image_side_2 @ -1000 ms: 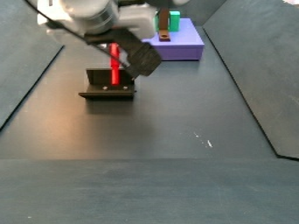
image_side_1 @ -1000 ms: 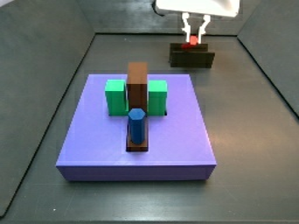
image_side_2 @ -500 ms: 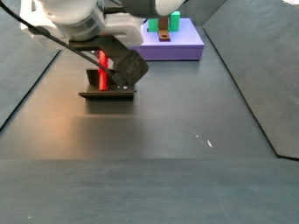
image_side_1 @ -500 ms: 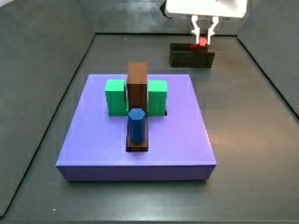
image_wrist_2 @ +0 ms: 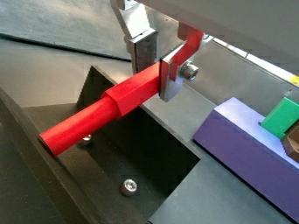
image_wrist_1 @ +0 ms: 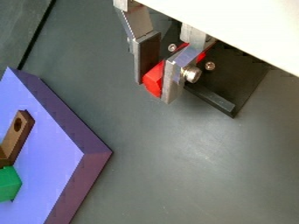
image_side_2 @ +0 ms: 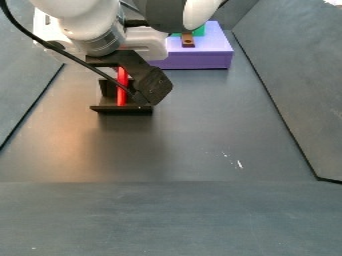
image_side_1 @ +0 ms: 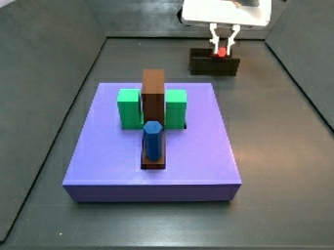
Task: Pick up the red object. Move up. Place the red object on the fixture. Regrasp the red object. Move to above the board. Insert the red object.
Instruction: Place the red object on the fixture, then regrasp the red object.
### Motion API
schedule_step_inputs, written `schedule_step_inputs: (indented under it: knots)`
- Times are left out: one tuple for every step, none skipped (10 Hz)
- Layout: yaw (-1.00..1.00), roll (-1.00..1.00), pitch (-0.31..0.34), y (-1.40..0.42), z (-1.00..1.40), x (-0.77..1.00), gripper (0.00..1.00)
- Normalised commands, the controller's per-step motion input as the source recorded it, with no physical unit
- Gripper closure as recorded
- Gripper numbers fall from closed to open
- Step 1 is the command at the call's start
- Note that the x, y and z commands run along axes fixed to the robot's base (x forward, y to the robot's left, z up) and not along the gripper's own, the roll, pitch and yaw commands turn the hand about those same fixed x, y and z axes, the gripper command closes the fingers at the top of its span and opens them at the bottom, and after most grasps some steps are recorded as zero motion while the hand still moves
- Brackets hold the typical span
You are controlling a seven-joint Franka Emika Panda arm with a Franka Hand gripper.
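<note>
Red stick meets its holder

The gripper (image_wrist_2: 156, 74), at the board's (image_side_1: 131, 156) one o'clock, squeezes the red object (image_wrist_2: 100, 115), tilted over the fixture (image_side_2: 123, 104) for resting.

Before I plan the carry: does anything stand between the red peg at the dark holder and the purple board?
Nothing visible does. The pincer grips the thin red peg at the dark box-shaped fixture; bare dark floor lies between that and the flat purple board.
</note>
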Motion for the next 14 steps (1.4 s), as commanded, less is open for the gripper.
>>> schedule_step_inputs:
  knots:
    - [0.00,-0.35,0.069,0.08,0.07,0.03,1.00]
    - [0.00,-0.51,0.109,0.15,0.13,0.11,1.00]
    - [0.00,-0.53,0.089,0.14,0.08,0.12,1.00]
    - [-0.01,-0.39,0.000,0.12,0.00,0.01,1.00]
    - [-0.01,-0.27,0.000,0.08,-0.11,0.00,1.00]
    - [-0.05,-0.20,-0.074,0.05,-0.25,-0.01,1.00]
    - [-0.07,-0.15,-0.097,0.04,-0.29,-0.02,1.00]
    - [-0.07,-0.13,-0.089,0.03,-0.29,-0.03,1.00]
    - [-0.08,-0.16,-0.057,0.04,-0.22,0.00,1.00]
    - [-0.04,-0.16,0.000,0.06,-0.10,0.00,1.00]
    - [0.00,0.00,0.000,0.00,0.00,0.00,1.00]
    - [0.00,0.00,0.000,0.00,0.00,0.00,0.00]
    - [0.13,0.97,-0.057,-0.06,0.71,0.15,0.00]
    - [0.14,1.00,-0.063,-0.06,0.64,0.13,0.00]
